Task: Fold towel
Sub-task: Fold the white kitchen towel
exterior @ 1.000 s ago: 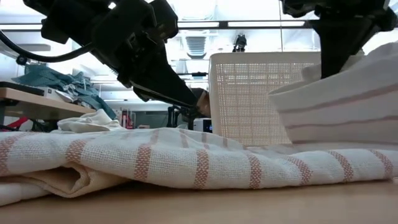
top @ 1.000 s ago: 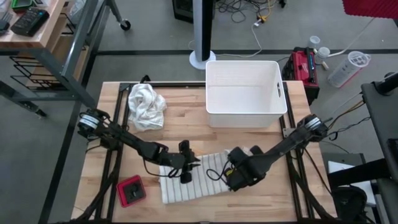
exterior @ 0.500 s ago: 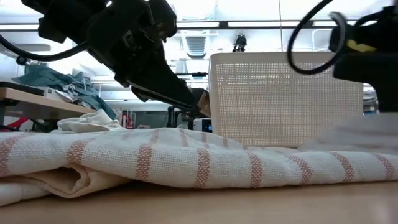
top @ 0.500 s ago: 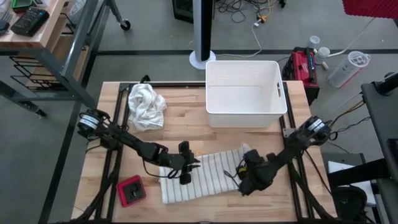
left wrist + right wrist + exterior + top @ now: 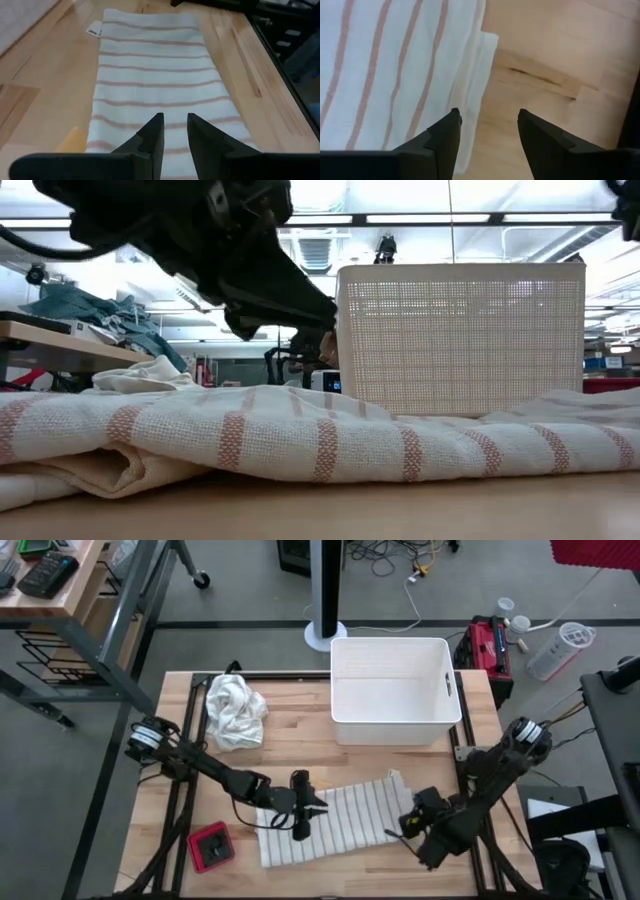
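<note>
From above, the white towel with thin pink stripes (image 5: 335, 822) is seen spread along the near middle of the wooden desk (image 5: 300, 755), with a white plastic basket (image 5: 393, 690) at the far side and a crumpled white cloth (image 5: 235, 711) at far left. The left end effector (image 5: 303, 818) is placed over the towel's left end; the right end effector (image 5: 415, 835) is placed just off its right edge, with nothing held. A small red box (image 5: 211, 846) lies near left.

At desk height, the towel (image 5: 300, 435) is shown lying in low bulging layers (not flat), so a further fold could be skewed by trapped slack.

In the left wrist view, the left end effector (image 5: 173, 132) is seen with its fingers only slightly apart above the cloth (image 5: 155, 80); nothing is visibly clamped between them. If one layer alone were pinched, the stack could be dragged apart.

In the right wrist view, the right end effector (image 5: 487, 135) is spread open, astride the towel's doubled edge (image 5: 470, 85). The edge could be pushed out of line if the descent were misjudged.
</note>
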You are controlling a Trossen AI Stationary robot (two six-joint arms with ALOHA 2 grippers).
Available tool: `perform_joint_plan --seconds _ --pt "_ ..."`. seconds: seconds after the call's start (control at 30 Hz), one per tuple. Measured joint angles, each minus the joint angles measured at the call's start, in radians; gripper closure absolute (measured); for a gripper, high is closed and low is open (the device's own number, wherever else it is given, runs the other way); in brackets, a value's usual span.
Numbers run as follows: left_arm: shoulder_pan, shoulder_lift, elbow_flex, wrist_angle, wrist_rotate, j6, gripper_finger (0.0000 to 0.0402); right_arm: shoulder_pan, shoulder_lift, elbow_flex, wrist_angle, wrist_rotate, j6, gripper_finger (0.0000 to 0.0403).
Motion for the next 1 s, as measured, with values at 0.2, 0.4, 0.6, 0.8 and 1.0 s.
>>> perform_joint_plan --seconds 0.2,0.4,0.6,0.8,1.0 --pt "0.001 0.132 0.104 0.012 0.066 0.005 0.0326 0.01 -0.133 -0.145 0.142 0.057 -0.005 0.0203" --pt "0.0 0.31 0.346 -0.211 0.098 0.023 0.0326 0.0 -0.197 -0.311 0.402 0.152 -0.009 0.019" --pt "0.003 0.446 0.552 -0.453 0.083 0.047 0.0326 -0.002 -0.159 -0.373 0.491 0.147 0.029 0.0176" --pt "0.006 0.487 0.607 -0.474 0.081 0.091 0.0326 -0.004 -0.104 -0.393 0.63 0.192 -0.034 0.0172" --pt "0.008 0.479 0.606 -0.492 0.094 0.151 0.0326 -0.009 -0.074 -0.397 0.86 0.274 -0.142 0.0184"
